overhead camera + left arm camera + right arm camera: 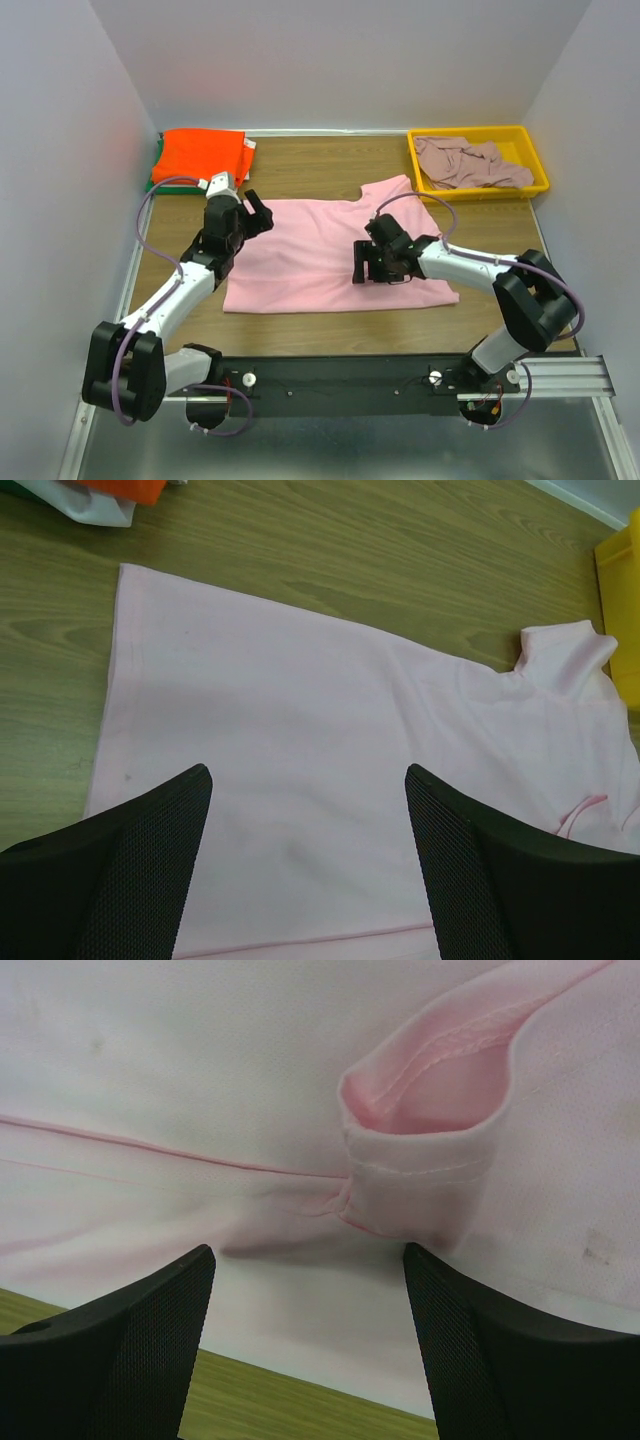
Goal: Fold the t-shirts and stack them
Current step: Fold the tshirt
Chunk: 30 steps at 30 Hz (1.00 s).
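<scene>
Folding the light pink t-shirt [330, 255] looks like the step in hand: it lies spread flat on the table [330, 165] beneath both grippers. The left gripper [260, 213] hovers with fingers spread and empty, cloth filling the gap between them and its side edge off past the left finger. The right gripper [362, 265] is likewise spread and empty, with a bunched sleeve [430, 1110] just ahead of its gap, towards the right finger. Next, each gripper probably needs to drop and pinch an edge, the right one at that sleeve. An orange t-shirt [203, 155] lies folded well beyond the left fingers.
</scene>
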Tool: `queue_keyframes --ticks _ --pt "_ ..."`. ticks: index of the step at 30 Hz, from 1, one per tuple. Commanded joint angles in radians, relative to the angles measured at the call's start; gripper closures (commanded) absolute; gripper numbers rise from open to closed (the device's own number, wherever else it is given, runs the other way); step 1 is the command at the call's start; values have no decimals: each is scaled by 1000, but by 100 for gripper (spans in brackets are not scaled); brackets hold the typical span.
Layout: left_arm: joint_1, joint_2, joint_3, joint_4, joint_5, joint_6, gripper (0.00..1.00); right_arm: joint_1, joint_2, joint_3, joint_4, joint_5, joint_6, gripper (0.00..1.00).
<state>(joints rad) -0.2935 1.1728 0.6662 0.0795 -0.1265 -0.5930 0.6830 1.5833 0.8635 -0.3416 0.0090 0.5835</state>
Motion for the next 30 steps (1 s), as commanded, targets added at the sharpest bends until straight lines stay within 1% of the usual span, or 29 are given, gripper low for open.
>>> queue_keyframes --ticks 1,5,11,17,24,30 --pt "48 -7 15 8 2 39 14 49 11 -64 4 36 61 17" --pt "108 -1 12 6 22 58 14 90 -34 -127 3 42 140 17" --pt "129 44 29 -12 -2 85 14 134 -101 -165 -16 46 206 17" --pt "136 97 47 -6 31 85 14 155 -132 -207 -37 45 222 17" --pt "136 117 72 -4 24 96 14 196 -158 -251 -45 28 236 17" --pt "136 169 110 -15 25 111 14 227 -192 -279 -56 26 253 17"
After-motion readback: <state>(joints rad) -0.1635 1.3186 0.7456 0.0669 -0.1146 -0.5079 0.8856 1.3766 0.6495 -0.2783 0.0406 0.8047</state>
